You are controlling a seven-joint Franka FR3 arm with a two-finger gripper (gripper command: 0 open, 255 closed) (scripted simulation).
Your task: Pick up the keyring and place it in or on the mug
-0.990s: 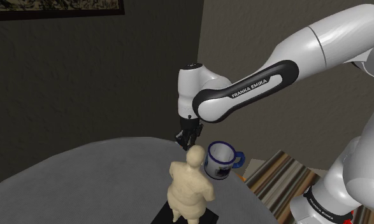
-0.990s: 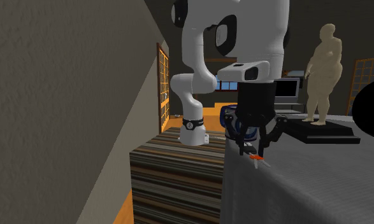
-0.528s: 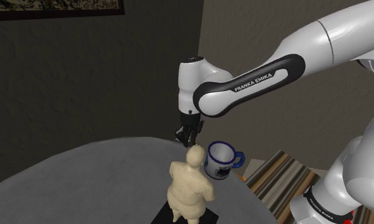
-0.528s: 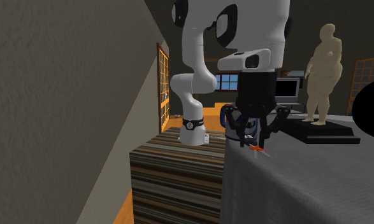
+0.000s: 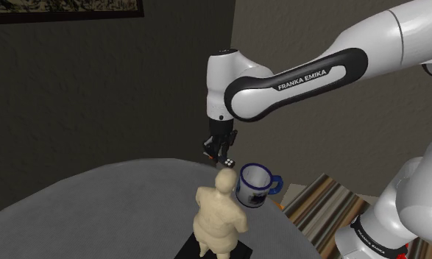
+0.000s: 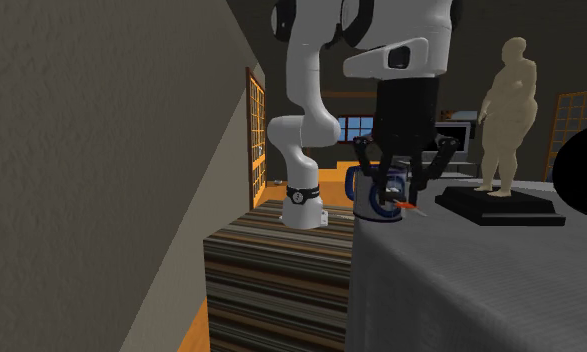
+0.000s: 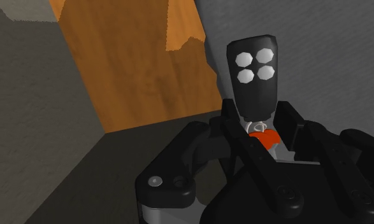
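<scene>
Pinching the keyring (image 7: 255,79) at its orange-red tag, the jaws hang in the air above the grey worktop (image 5: 96,199), and the black fob with four white buttons sticks out beyond the fingertips. In the shoulder view the keyring is off the worktop, just to the left of and slightly above the rim of the white, blue-rimmed mug (image 5: 252,185). The mug stands upright near the worktop's edge. A tan figurine (image 5: 220,213) on a black base stands in front of the mug.
</scene>
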